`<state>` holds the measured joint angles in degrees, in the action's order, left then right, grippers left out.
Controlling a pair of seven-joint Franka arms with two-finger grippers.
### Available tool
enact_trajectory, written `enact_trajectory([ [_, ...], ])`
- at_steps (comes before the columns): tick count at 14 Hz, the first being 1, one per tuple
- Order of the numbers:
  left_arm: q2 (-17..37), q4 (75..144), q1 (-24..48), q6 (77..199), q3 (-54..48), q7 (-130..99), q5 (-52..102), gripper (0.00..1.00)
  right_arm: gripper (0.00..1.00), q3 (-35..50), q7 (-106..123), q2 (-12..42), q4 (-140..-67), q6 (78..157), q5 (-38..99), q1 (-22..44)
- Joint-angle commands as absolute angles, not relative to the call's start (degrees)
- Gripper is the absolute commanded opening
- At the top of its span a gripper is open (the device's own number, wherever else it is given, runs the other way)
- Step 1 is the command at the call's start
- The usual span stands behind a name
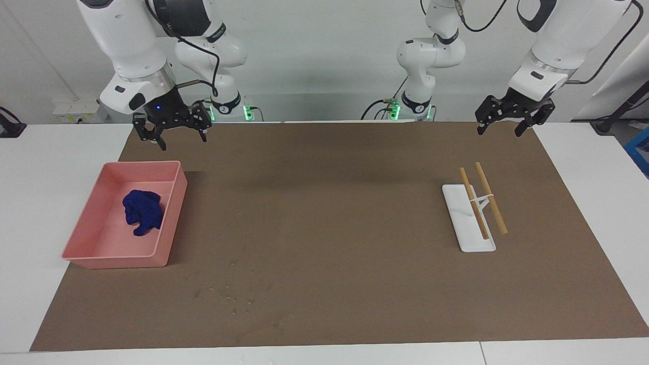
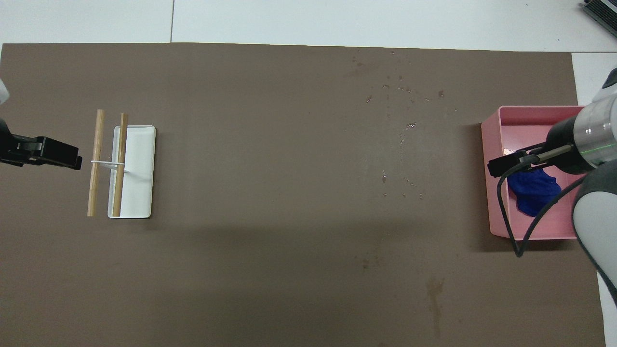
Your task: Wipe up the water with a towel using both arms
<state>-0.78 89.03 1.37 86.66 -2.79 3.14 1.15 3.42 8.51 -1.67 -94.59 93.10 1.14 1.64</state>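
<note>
Navy towel [image 1: 142,212] bunched up in the pink tray [image 1: 83,253] at the right arm's end of the mat. Looks soft and light, probably best pinched at the top fold. Right gripper [image 1: 178,133] up near the tray's robot-side rim, left gripper [image 1: 508,123] waiting by the mat's corner, both wide open, empty.

white table [image 1: 61,152], brown mat [image 1: 329,213], pale grey wall [image 1: 314,50]
</note>
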Motion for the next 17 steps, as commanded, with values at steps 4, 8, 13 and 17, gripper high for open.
enact_trajectory([
  [4,-2.1,90.4,1.2,86.2,-2.9,3.4,0.5,1.00,1.00,4.1,9.4,-2.3,-94.9,93.5,1.8,0.4],
  [8,-2.0,90.4,1.2,86.1,-2.9,3.4,0.6,1.00,1.00,4.0,9.2,-2.3,-94.9,93.4,1.8,0.1],
  [13,-2.1,90.4,1.2,86.1,-2.9,3.5,0.5,1.00,1.00,3.8,8.6,-2.3,-94.9,93.5,1.8,0.0],
  [17,-2.1,90.4,1.2,86.1,-2.9,3.5,0.6,1.00,1.00,3.7,8.6,-2.3,-94.9,93.6,1.8,0.0],
])
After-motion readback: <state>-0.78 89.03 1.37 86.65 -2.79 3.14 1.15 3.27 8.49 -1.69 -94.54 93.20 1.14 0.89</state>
